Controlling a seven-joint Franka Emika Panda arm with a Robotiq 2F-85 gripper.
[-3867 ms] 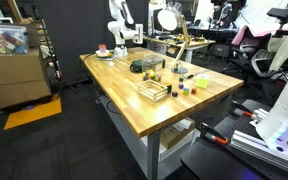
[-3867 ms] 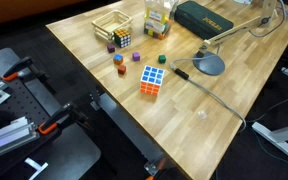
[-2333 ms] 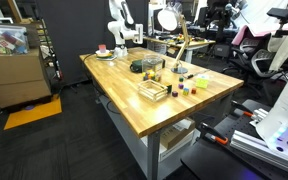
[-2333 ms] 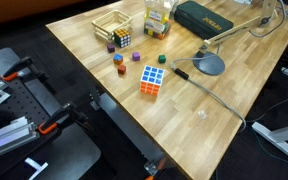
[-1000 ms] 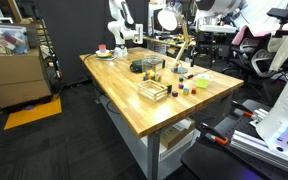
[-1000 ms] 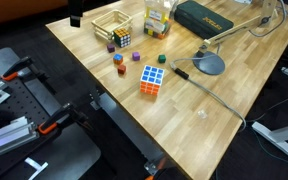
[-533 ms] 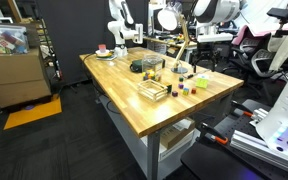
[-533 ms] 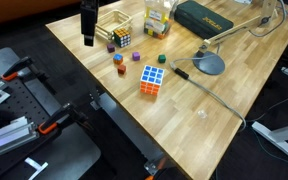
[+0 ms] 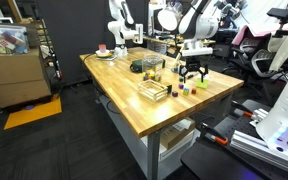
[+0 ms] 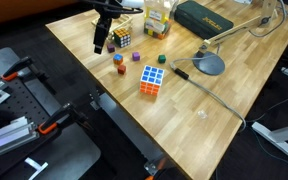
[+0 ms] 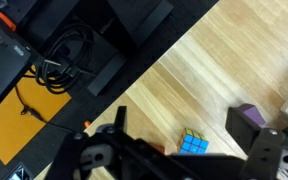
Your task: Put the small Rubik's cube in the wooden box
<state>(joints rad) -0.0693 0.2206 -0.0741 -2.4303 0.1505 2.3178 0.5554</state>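
Gripper fingers apart, hovering above table; small Rubik's cube just beside, untouched

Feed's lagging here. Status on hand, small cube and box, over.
Hand open, empty, hovering above the table. Small Rubik's cube on the table beside the wooden box, not in it. Purple block close to the cube.

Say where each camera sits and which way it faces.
Exterior view: beyond a table corner, facing across the table; arm and jaws show.
Exterior view: high up, looking down at the wooden box; jaws show.
Wrist view: faces down at the small Rubik's cube and table edge; open jaws at bottom.
Shared: both exterior views show the wooden box.
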